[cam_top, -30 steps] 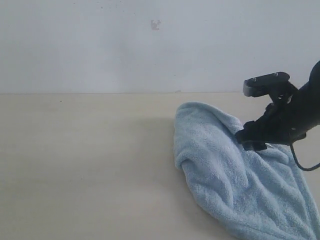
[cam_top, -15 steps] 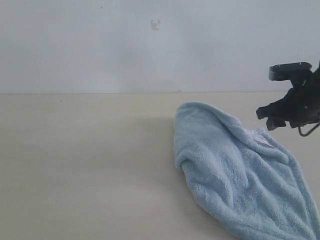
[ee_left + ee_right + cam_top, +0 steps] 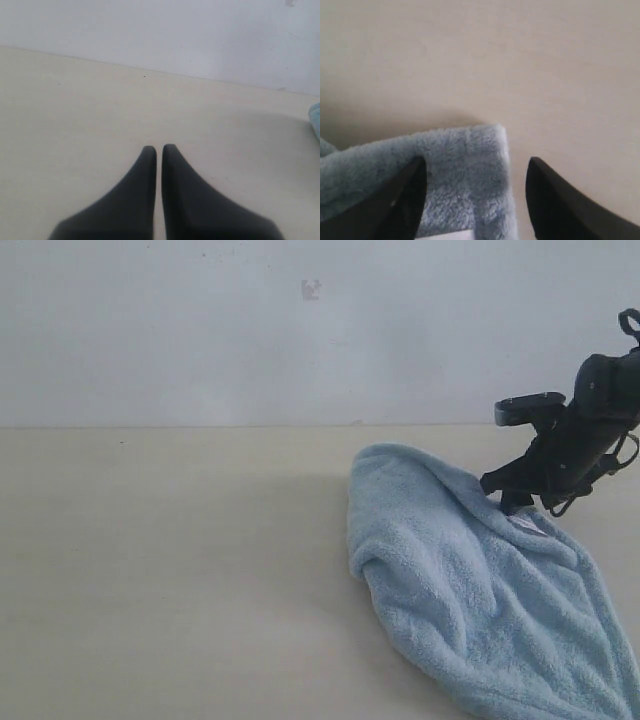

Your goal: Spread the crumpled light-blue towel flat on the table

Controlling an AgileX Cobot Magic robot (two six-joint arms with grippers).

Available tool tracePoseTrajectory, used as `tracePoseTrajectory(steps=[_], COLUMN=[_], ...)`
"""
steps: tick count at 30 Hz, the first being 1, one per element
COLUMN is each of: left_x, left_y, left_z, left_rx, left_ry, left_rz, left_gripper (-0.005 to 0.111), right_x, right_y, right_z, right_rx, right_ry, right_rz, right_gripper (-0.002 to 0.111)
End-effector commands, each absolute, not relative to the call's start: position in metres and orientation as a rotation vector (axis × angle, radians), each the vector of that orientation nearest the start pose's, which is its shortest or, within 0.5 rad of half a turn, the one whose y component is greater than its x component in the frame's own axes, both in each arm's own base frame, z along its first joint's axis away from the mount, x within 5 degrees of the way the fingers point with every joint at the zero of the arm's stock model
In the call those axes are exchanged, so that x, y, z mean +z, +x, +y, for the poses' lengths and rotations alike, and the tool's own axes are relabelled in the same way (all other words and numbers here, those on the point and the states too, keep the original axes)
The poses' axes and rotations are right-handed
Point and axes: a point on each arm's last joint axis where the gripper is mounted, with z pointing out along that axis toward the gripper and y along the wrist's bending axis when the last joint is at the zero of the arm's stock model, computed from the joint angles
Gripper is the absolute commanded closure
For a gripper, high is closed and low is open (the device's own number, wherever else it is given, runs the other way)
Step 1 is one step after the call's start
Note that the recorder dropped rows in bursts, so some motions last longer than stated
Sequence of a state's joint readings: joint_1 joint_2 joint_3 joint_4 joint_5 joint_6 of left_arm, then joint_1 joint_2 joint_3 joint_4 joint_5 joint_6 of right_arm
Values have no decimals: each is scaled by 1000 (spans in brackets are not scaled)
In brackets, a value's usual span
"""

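Right gripper (image 3: pixel 476 165): jaws wide apart, empty, straddling a hemmed corner of the towel (image 3: pixel 455 150), apparently just above the pile. Left gripper (image 3: pixel 156 148): jaws pressed together, nothing held, over bare table (image 3: pixel 75 100). Towel: rumpled heap on the table's right side; soft, limp, light, likely to drag and fold. Best hold: that corner, beside the white label (image 3: pixel 528 525). Containers: none in view.
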State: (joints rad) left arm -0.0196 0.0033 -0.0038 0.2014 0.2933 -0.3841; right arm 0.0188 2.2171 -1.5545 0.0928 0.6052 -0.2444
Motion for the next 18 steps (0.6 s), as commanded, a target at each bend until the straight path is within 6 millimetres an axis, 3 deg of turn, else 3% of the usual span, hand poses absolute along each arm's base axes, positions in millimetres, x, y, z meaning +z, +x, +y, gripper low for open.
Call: tracePoseTrajectory(steps=[1,6,14,18], left_x=[188,188,188,188], left_y=[55,55,55,55], left_z=[4,4,4,4], left_rx=[-108,-108,-108,-108], left_ry=[-192,-192,-192,-192], left_rz=[1754,1754,1754,1754], left_gripper=[103,103,103,103], right_x=[120,114,111,123], right_y=[459,457,452,450], right_z=[15,15,16,17], right_rx=[21,26,42,61], right_ry=[-315,-319,-338,-283], right_rz=[2740,2769,2833,2826], right_gripper=[53,54,97,100])
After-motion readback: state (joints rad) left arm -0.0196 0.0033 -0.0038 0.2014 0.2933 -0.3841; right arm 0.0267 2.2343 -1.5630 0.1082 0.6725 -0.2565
